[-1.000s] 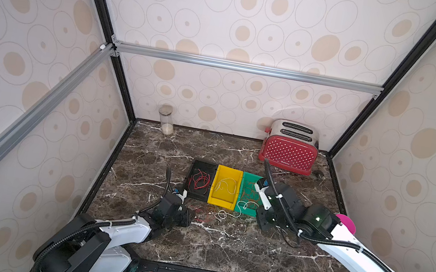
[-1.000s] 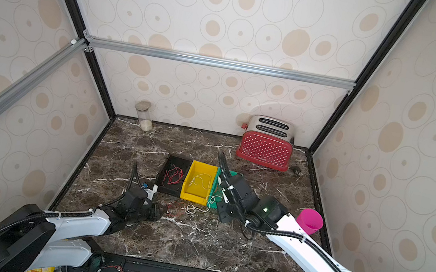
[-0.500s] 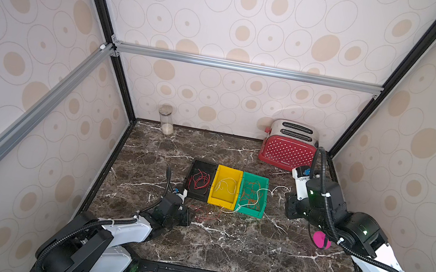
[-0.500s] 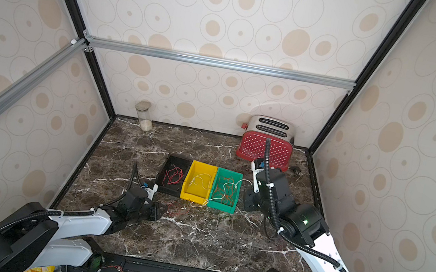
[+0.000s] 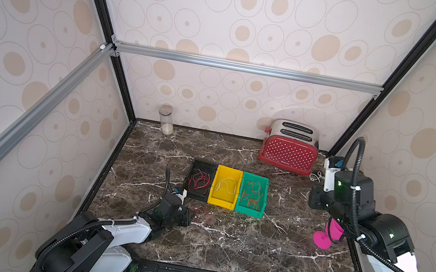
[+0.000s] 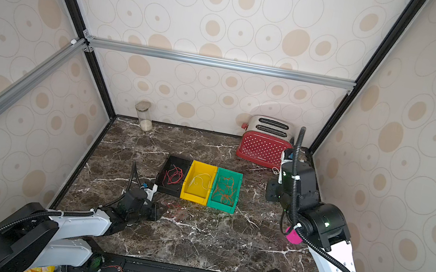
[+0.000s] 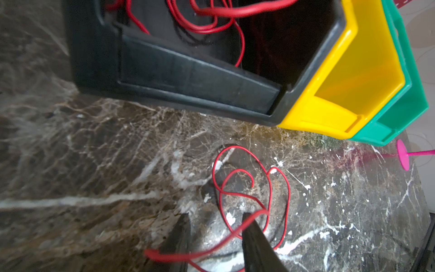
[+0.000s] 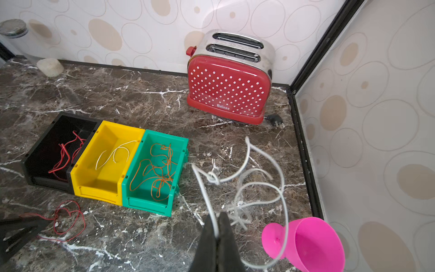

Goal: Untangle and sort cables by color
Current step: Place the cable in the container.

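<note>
Sorted so far: several curly red cables (image 8: 63, 153) lie heaped in the black bin (image 8: 35, 150). A single white cable (image 8: 117, 150) curves across the floor of the yellow bin (image 8: 94, 190) beside it, and a loose knot of orange cables (image 8: 155, 169) fills the green bin (image 8: 146, 207). Another red cable (image 7: 242, 195) sprawls in loops on the marble tabletop (image 8: 141, 101) just in front of the black bin, one strand crossing the gap between the parted fingers of the left gripper (image 7: 215, 215). A tangle of white cables (image 8: 256, 184) dangles, pinched in the closed right gripper (image 8: 217, 226), off to the green bin's side.
</note>
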Robot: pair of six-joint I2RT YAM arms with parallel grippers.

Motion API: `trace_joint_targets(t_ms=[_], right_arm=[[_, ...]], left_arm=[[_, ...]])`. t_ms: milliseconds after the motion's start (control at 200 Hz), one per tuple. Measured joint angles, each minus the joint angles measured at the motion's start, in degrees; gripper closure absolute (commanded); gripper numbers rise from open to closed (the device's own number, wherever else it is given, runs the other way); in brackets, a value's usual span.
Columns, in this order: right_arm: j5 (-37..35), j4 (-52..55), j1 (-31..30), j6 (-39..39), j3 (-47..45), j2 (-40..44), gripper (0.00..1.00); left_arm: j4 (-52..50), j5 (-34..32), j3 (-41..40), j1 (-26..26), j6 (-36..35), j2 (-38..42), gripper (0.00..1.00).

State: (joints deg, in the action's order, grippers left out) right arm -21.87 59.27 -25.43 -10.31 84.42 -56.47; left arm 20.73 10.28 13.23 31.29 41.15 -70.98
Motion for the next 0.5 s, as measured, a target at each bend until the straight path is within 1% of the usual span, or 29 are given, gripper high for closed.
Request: trace_joint_targets(t_ms=[115,235,390,500], right_arm=[[3.7,-0.6,0.4,0.4,0.2,-0.9,1.00],[11.6,-2.5,0.4,0.3,0.0,-3.3,1.00],[22.0,-7.1,0.4,-0.8,-2.6,-8.0,1.00],[27.4,-10.9,0.2,-2.1,-3.9,-12.2,1.00]], left_arm=[[0.1,0.1,-0.1,0.0,0.0,0.3,0.61],[-0.4,0.6,-0.2,-0.1,0.0,0.8,0.58],[-2.2,1.4,-0.2,-0.1,-0.1,2.2,0.57],[-3.4,1.8,-0.2,-0.1,-0.1,3.0,0.57]])
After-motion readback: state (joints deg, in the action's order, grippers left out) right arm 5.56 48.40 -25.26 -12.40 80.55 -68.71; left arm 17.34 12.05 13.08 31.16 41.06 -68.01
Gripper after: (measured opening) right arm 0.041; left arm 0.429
